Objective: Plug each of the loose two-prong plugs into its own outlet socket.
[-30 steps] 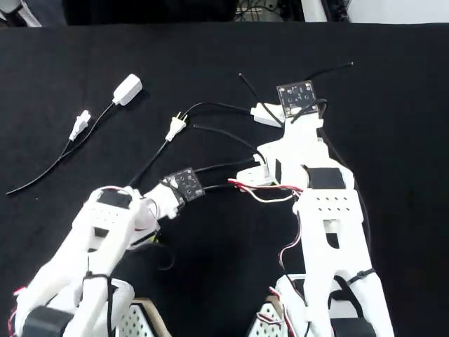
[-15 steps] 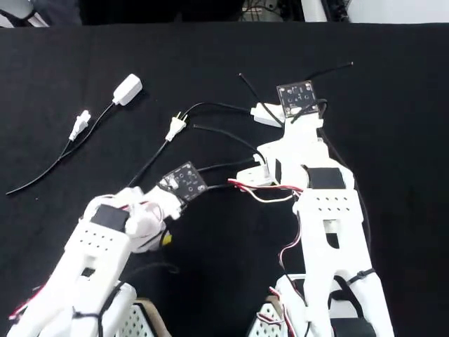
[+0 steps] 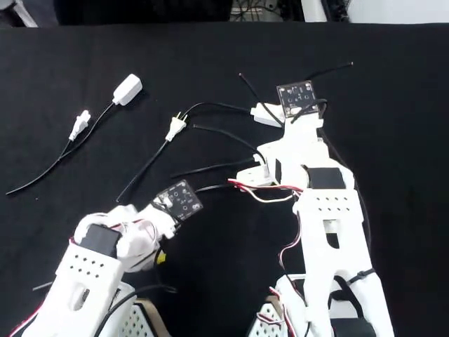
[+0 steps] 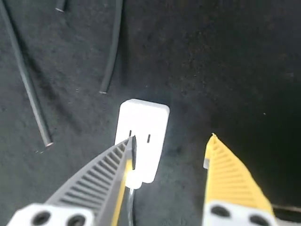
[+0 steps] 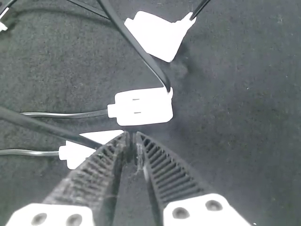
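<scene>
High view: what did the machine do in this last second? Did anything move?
The left arm drew back toward the table's near edge, uncovering more of the black cable that ran under it. Nothing was taken hold of or let go. The right arm, the middle plug, the far-left plug and the white socket stayed where they were.

Black worktop, matt and faintly fuzzy like felt, spreading under and all round the jaws. Evenly lit from above, with only soft shadows. Well beyond the jaws, along the far edge, a narrow strip of room: dark patch in the middle, tangle of wires beside it, pale panel farther right, light grey shape at the far left corner.
</scene>
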Controlling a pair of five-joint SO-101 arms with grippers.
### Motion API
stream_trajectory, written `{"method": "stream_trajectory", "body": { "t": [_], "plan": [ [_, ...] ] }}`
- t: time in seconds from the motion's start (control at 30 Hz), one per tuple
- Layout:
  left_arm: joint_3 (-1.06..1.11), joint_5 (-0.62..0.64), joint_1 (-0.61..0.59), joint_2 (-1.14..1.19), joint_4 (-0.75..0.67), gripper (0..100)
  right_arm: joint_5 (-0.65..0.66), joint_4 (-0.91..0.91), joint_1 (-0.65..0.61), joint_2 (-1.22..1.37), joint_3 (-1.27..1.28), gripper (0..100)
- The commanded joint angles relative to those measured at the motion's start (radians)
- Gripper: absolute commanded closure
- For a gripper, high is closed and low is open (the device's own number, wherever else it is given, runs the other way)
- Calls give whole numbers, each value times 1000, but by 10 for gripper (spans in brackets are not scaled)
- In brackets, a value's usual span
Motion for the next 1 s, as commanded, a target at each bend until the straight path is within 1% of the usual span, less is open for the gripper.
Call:
{"method": "stream_trajectory", "body": {
  "t": [0.0,0.13,0.3,0.4,0.47,0.57,0.77,0.87,0.97],
  "plan": [
    [65,8,4,-9,-100,754,6,-9,-14,-1,-7,984],
    [114,8,2,-9,-163,754,3,-9,-14,-1,-5,984],
    [113,8,-2,-8,-184,754,3,15,-14,-1,-7,985],
    [97,3,-48,37,-192,753,3,15,-14,-1,-7,985],
    [70,-5,-101,115,-222,753,3,15,-14,-1,-7,985],
    [-16,-48,-168,302,-264,753,3,15,-14,-1,-7,985],
    [-268,-95,-179,729,-207,759,3,17,-14,-1,-7,985],
    [-351,-98,-186,815,-193,793,3,17,-14,-1,-7,985],
    [-389,-100,-188,815,-181,810,6,17,-14,-1,-7,985]
  ]
}}
